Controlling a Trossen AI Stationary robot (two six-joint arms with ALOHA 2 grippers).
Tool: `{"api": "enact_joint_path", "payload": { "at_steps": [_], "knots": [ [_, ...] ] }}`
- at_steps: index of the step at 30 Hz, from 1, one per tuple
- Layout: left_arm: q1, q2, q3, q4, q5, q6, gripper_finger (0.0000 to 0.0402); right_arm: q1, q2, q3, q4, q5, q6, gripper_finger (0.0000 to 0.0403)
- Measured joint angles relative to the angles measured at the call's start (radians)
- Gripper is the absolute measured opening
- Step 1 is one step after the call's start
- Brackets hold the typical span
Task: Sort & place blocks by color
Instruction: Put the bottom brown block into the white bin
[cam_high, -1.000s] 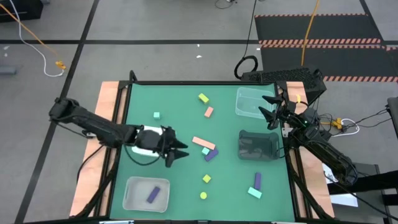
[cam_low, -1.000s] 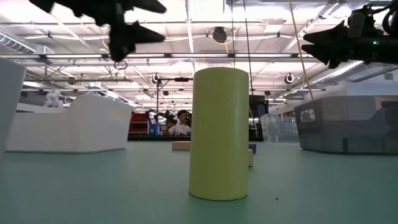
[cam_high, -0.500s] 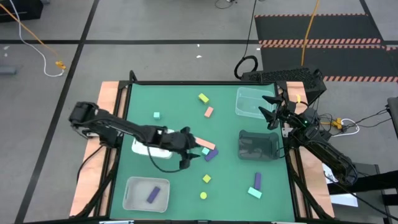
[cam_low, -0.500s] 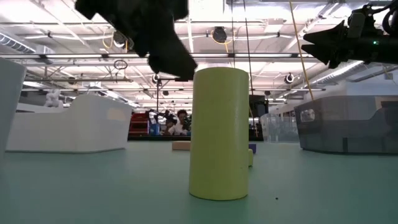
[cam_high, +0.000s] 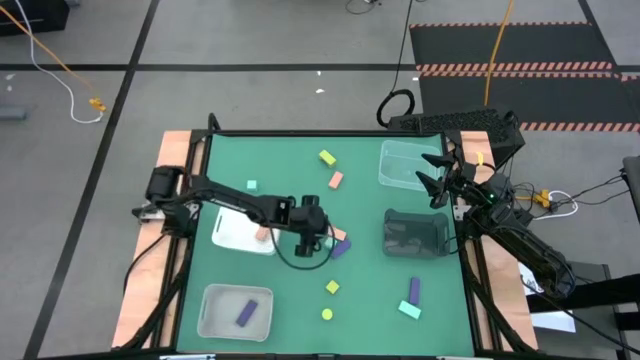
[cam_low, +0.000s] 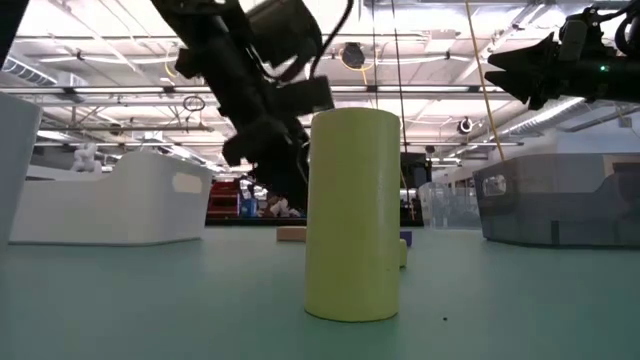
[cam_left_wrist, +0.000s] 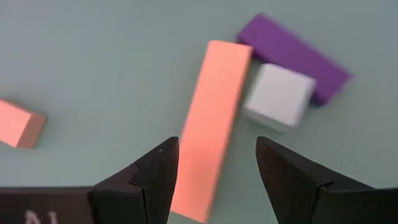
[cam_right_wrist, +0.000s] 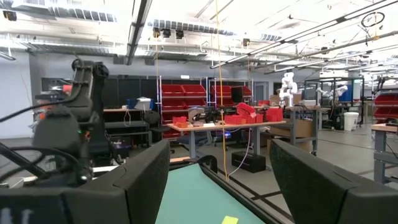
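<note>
My left gripper hangs open over the middle of the table, pointing steeply down. Its fingers stand on either side of the near end of a salmon bar, just above it and apart from it. The bar lies flat on the green mat. A mint cube and a purple bar lie against its far end. Other blocks lie scattered: yellow, salmon, mint, yellow, purple. My right gripper waits open, raised at the far right.
A white tray with a salmon block sits under the left arm. A clear tray at the near left holds a purple block. Another clear tray and a dark tray stand at the right. A yellow cylinder stands near the front edge.
My left gripper has gone from above the white tray toward the table's right and down, onto the salmon bar. Its wrist has rolled and tipped further downward. Its fingers have stayed open. No block has moved.
</note>
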Motion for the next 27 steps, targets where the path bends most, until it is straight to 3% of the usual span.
{"api": "enact_joint_path", "payload": {
  "at_steps": [17,20,24,27],
  "knots": [
    [0.085,0.092,0.002,0.018,0.097,-0.011,0.0214,0.0,0.002,0.0,0.003,0.0,0.0,0.027],
    [0.085,0.093,0.002,0.017,0.115,-0.028,0.0194,0.0,0.002,0.0,0.0,0.0,0.0,0.027],
    [0.084,0.089,0.001,0.018,0.113,-0.065,0.0132,0.0,0.002,0.0,0.0,0.0,0.0,0.027],
    [0.089,0.09,0.001,0.033,0.1,-0.131,0.013,0.0,0.002,0.0,0.0,0.0,0.0,0.027]
  ]
}}
